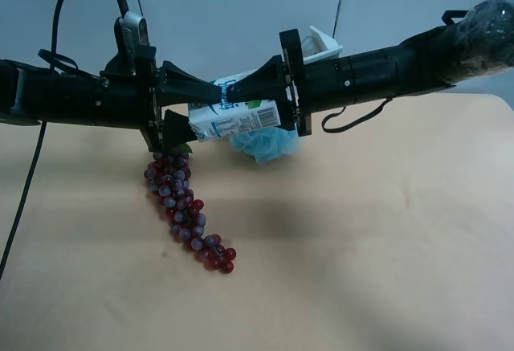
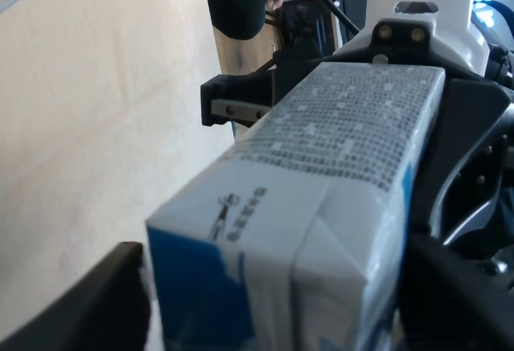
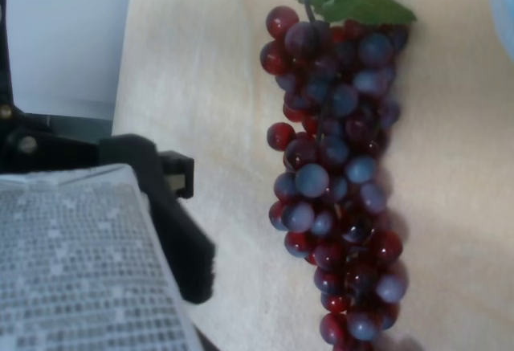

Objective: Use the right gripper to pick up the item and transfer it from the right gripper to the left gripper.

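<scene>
The black right claw (image 1: 249, 106) squeezes the small white-and-blue milk carton (image 1: 229, 122) up in the air. The black left claw (image 1: 205, 110) sits around it; I cannot tell if it pinches. For the swap, it should pinch tight next.

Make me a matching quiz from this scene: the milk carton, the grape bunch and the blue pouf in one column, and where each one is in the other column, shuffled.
Things:
1. milk carton
2. grape bunch
3. blue pouf

Places:
A. stretched out on the table, mostly in plain view
B. behind and below the milk carton, partly hidden by it
C. held up in the air, off the table

Pairs: 1-C, 2-A, 3-B
</scene>
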{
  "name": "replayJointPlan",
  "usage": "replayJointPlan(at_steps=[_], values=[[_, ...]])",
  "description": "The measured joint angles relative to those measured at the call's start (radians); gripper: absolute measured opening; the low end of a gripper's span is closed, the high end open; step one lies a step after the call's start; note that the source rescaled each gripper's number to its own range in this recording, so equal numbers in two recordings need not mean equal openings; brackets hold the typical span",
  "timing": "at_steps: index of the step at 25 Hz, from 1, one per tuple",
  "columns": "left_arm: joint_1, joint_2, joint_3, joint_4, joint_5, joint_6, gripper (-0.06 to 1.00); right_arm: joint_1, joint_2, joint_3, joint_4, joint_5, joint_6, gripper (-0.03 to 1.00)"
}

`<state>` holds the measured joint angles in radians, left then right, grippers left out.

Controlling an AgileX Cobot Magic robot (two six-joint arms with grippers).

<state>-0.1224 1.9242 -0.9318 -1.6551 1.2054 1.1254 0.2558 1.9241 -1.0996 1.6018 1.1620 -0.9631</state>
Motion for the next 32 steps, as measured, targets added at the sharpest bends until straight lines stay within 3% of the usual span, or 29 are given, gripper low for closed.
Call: replayJointPlan(at_steps=[2, 8, 26, 32], values=[[0.000, 0.000, 0.000, -0.004, 0.006, -0.005, 0.31, 0.000, 0.001, 0.000, 0.001, -0.002, -0.007, 0.00], [0.000, 0.000, 0.000, -0.004, 0.009, -0.022, 0.20, 0.000, 0.001, 0.000, 0.001, -0.002, -0.034, 0.00], [0.000, -0.001, 0.000, -0.017, 0.012, -0.027, 0.18, 0.000, 0.001, 0.000, 0.009, -0.002, -0.036, 0.00], [0.000, -0.001, 0.000, -0.025, 0.012, -0.034, 0.15, 0.000, 0.001, 0.000, 0.009, -0.003, -0.039, 0.06]])
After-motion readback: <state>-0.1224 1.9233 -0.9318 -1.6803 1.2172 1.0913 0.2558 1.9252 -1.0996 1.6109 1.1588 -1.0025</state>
